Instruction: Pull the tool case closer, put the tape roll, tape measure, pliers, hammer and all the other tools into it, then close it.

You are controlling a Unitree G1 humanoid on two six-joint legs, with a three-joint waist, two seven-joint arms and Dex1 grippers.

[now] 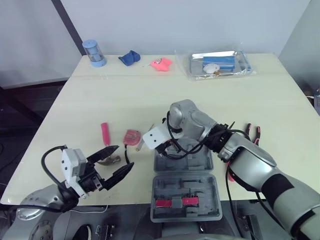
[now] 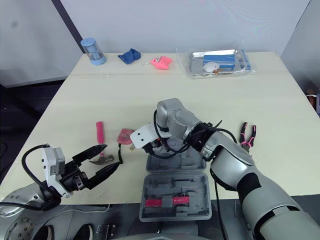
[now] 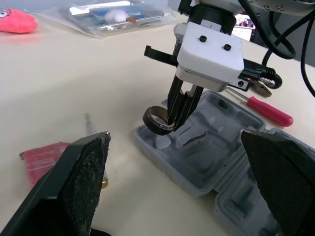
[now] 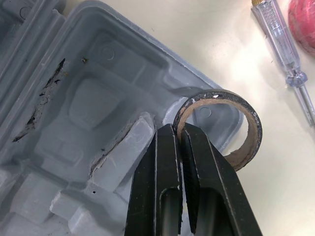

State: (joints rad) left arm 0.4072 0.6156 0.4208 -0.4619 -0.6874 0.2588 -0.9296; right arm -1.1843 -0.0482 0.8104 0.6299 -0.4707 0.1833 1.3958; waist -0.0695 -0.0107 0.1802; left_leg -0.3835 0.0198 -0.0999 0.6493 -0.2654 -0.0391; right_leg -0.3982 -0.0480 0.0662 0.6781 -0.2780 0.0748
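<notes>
The grey tool case (image 1: pixel 186 161) lies open at the table's front centre, with a pink-and-black piece in its near half (image 1: pixel 175 202). My right gripper (image 4: pixel 179 129) is shut on the wall of the brown tape roll (image 4: pixel 222 129), holding it just over the far left corner of the case (image 3: pixel 158 119). My left gripper (image 1: pixel 125 156) is open and holds nothing, hovering above the pink-handled hammer (image 1: pixel 105 134). The pink tape measure (image 1: pixel 132 136) and a clear screwdriver (image 4: pixel 276 30) lie left of the case. To its right are the pliers (image 1: pixel 252 134) and a red screwdriver (image 3: pixel 269 111).
Along the far edge stand a blue cup (image 1: pixel 94 53), a blue cloth (image 1: pixel 130 57), a pink toy (image 1: pixel 161 63) and a clear bag with a metal tray (image 1: pixel 218 64). The case's near half overhangs the table's front edge.
</notes>
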